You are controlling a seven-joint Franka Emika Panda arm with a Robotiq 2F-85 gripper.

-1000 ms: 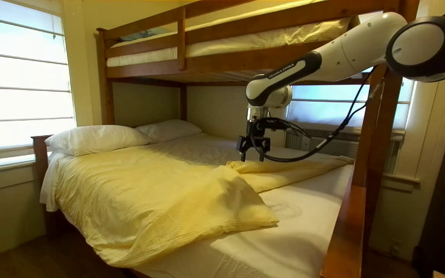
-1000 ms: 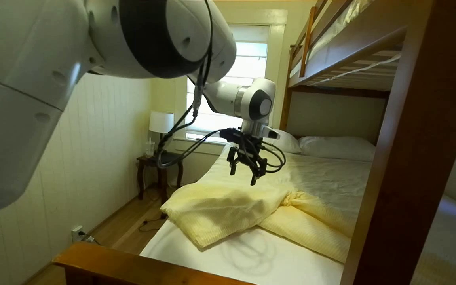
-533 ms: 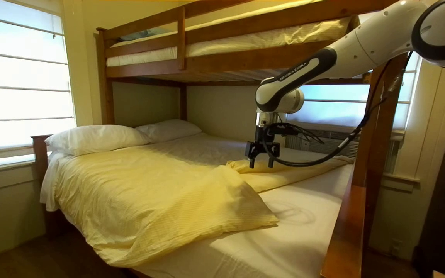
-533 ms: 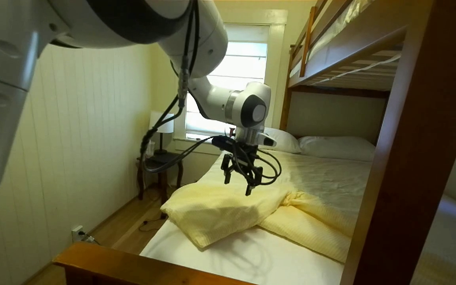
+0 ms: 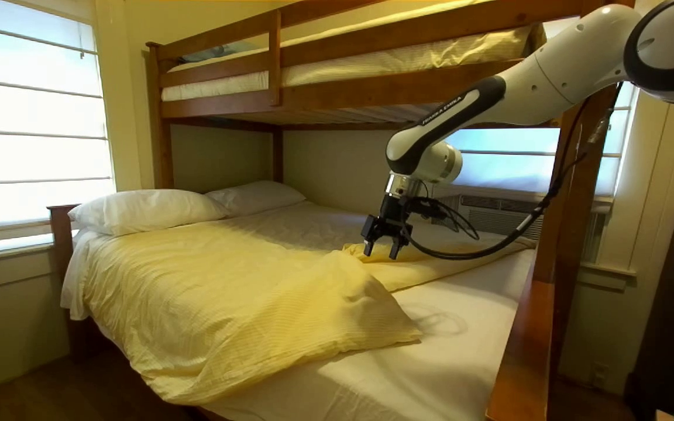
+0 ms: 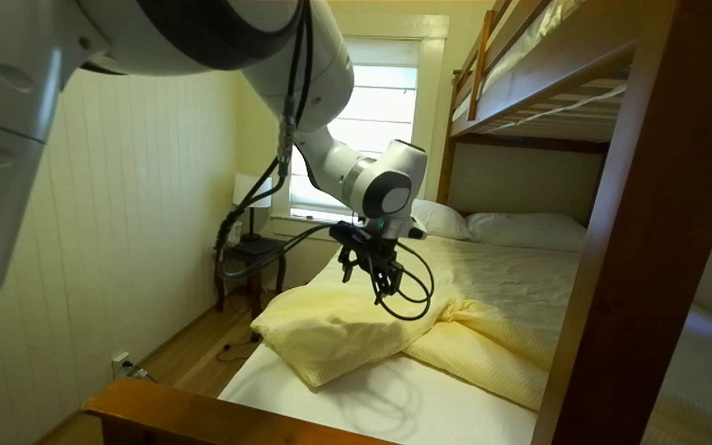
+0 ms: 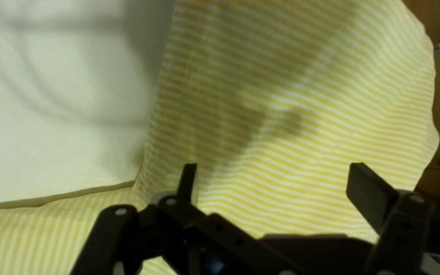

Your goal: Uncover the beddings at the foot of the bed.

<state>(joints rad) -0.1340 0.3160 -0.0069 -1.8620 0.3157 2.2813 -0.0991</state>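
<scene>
The pale yellow striped beddings lie creased over the bed, with a corner turned back near the foot. They also show in an exterior view, with a bunched fold beside that corner. The bed's white sheet shows bare at the foot in both exterior views. My gripper is open and tilted above the folded part of the beddings, apart from it. In an exterior view my gripper hangs over the turned corner. In the wrist view the open gripper has only beddings below it and nothing between its fingers.
A wooden post and a foot rail stand at the bed's foot. The upper bunk hangs over the bed. White pillows lie at the head. A side table with a lamp stands beyond. A cable loops from the arm.
My gripper has moved lower and toward the bed's foot, then tilted in the last half second. Its fingers stay open. The beddings have not visibly moved.
</scene>
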